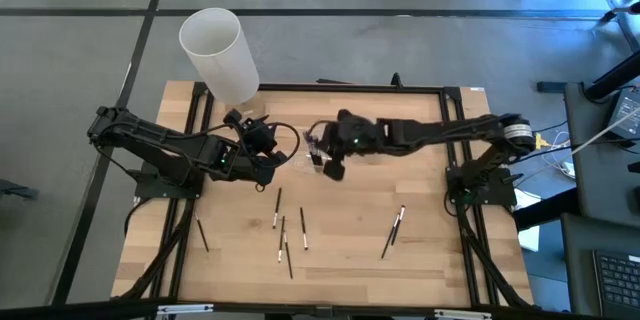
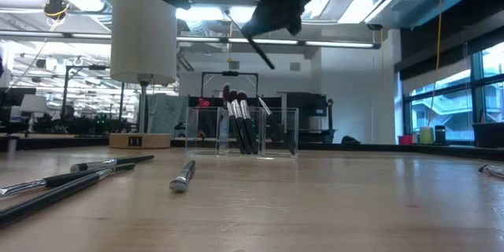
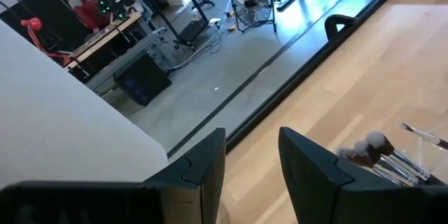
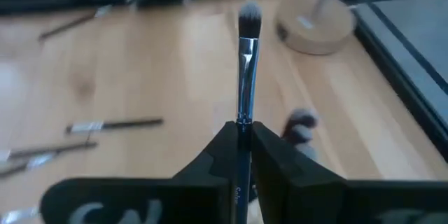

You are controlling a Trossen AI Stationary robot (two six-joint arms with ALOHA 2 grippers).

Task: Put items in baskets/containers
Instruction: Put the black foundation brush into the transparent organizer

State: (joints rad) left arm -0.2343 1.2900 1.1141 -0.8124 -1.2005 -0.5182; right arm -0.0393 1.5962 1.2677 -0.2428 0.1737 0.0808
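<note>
My right gripper (image 4: pixel 241 136) hovers over the table's middle (image 1: pixel 330 163), shut on a thin makeup brush (image 4: pixel 246 63) with a silver ferrule and a grey bristle tip. Below it in the low view stands the clear organizer (image 2: pixel 240 131), with several brushes (image 2: pixel 239 118) upright inside. My left gripper (image 3: pixel 252 161) is open and touches nothing; it sits between the tall white cylinder (image 1: pixel 220 52) and the organizer (image 1: pixel 318 147). More dark brushes and sticks (image 1: pixel 283 230) lie flat on the wood nearer the table's front. My right gripper pinches the brush between its two fingers on the dark handle, just behind the ferrule (image 4: pixel 242 120). The fingers lie across the brush, whose ferrule and bristle tip (image 4: pixel 249 15) stick out ahead of them. The brush (image 2: pixel 253 46) is lifted clear and tilted above the organizer.
The white cylinder (image 3: pixel 63 112) stands right beside my left gripper. Two brushes (image 1: pixel 395 228) lie right of centre, and several sticks lie to the left. A round wooden base (image 4: pixel 315 22) stands on the table. In the low view, brushes (image 2: pixel 183 175) lie close by.
</note>
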